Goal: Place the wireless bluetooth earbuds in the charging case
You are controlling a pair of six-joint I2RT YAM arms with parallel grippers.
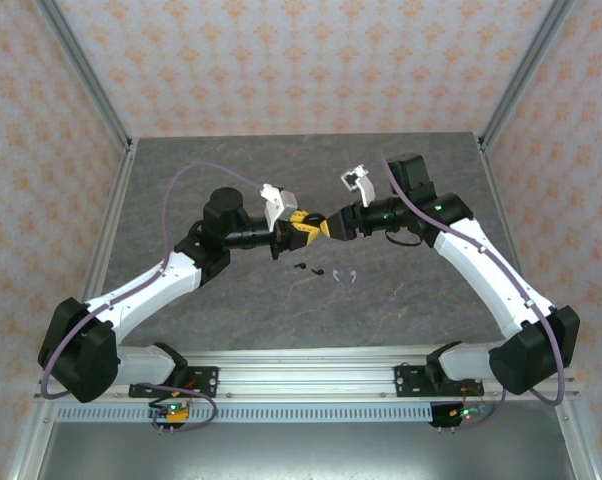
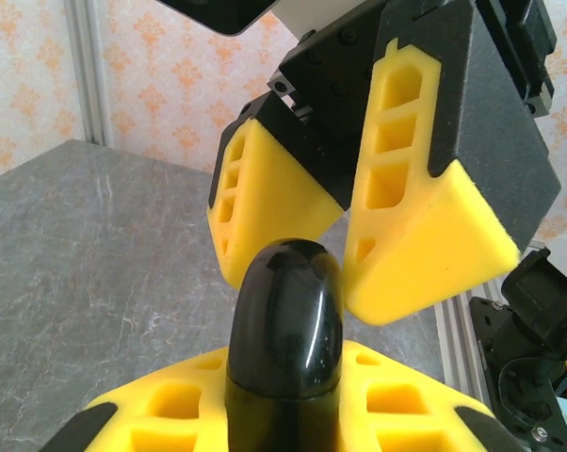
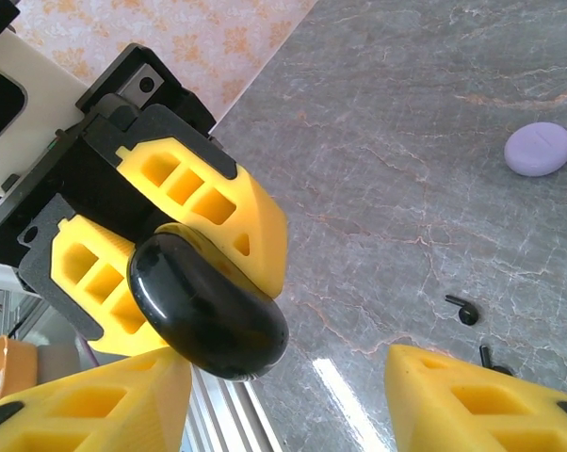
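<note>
My left gripper (image 1: 303, 226) is shut on a glossy black charging case (image 2: 285, 325), lid closed, held above the table's middle. My right gripper (image 1: 329, 226) faces it, open. Its yellow fingers (image 2: 425, 235) straddle the case's rounded end. In the right wrist view the case (image 3: 208, 306) lies close to one right finger (image 3: 86, 405), with a wide gap to the other. Two black earbuds (image 1: 308, 269) and two pale lavender earbuds (image 1: 345, 275) lie on the table just below the grippers. A black earbud (image 3: 462, 311) also lies on the table in the right wrist view.
A closed round lavender case (image 3: 539, 149) lies on the grey marble table (image 1: 401, 190) farther off. Metal frame posts and patterned walls ring the table. A rail (image 1: 311, 360) runs along the near edge.
</note>
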